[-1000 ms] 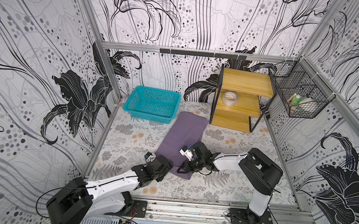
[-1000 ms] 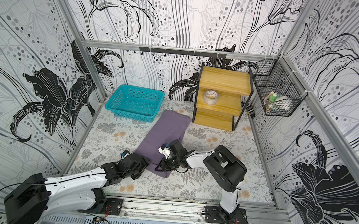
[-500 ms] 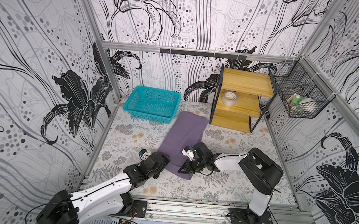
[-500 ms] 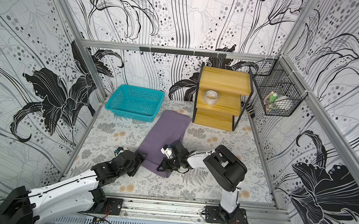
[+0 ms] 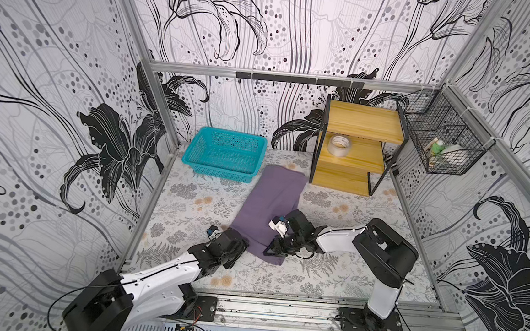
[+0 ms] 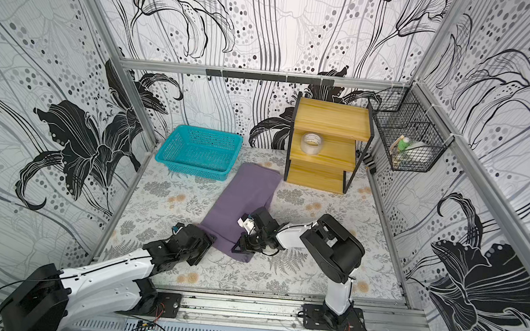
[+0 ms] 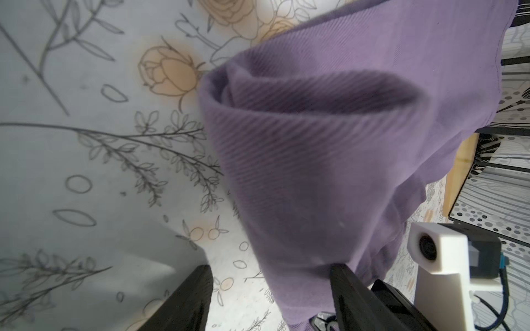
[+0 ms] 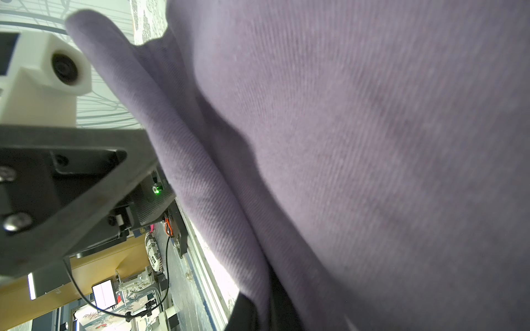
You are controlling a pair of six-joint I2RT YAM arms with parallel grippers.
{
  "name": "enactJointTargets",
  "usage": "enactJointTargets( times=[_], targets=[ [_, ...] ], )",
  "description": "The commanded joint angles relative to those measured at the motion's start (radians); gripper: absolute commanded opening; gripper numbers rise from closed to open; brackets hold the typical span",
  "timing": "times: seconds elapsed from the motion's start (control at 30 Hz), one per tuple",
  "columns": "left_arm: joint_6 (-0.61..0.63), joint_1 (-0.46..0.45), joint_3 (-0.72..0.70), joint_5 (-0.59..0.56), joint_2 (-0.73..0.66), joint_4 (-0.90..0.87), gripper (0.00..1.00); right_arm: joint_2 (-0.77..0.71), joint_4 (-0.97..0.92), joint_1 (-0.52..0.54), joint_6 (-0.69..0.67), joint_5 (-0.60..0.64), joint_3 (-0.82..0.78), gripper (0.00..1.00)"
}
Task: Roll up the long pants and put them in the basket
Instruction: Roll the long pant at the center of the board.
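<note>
Left wrist view: left gripper (image 7: 269, 268) open, jaws astride pants (image 7: 315, 172) end farthest from basket (image 5: 220, 171), back after edging aside | right gripper (image 5: 270, 250) clamped on same end, unchanged | pants start just beside basket, flat there | first turn loosely bunched, rolling barely begun; judge left must regrip
</note>
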Motion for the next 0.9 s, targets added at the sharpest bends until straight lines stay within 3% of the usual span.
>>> enactJointTargets(
  times=[0.0, 0.17, 0.33, 0.4, 0.5, 0.6, 0.7, 0.8, 0.87],
  targets=[
    [0.034, 0.022, 0.037, 0.009, 0.049, 0.046, 0.69, 0.008, -0.010, -0.012, 0.006, 0.053, -0.018, 0.00],
    [0.041, 0.070, 0.070, 0.011, 0.153, -0.052, 0.56, -0.021, -0.070, -0.012, -0.024, 0.108, -0.008, 0.00],
    [0.099, 0.092, 0.130, -0.024, 0.247, -0.130, 0.48, -0.137, -0.197, -0.006, -0.109, 0.290, 0.021, 0.26],
    [0.109, 0.099, 0.136, -0.019, 0.274, -0.128, 0.45, -0.204, -0.250, 0.032, -0.185, 0.448, 0.025, 0.39],
    [0.117, 0.100, 0.140, -0.008, 0.302, -0.117, 0.43, -0.266, -0.315, 0.150, -0.306, 0.733, 0.032, 0.51],
    [0.114, 0.100, 0.135, -0.001, 0.313, -0.111, 0.42, -0.298, -0.326, 0.264, -0.413, 0.975, 0.028, 0.55],
    [0.108, 0.101, 0.124, -0.004, 0.304, -0.108, 0.41, -0.320, -0.273, 0.362, -0.514, 1.127, 0.001, 0.56],
    [0.106, 0.104, 0.114, -0.006, 0.300, -0.105, 0.41, -0.308, -0.222, 0.446, -0.605, 1.212, -0.015, 0.57],
    [0.104, 0.105, 0.111, -0.004, 0.302, -0.103, 0.42, -0.284, -0.201, 0.479, -0.636, 1.205, -0.017, 0.56]
  ],
)
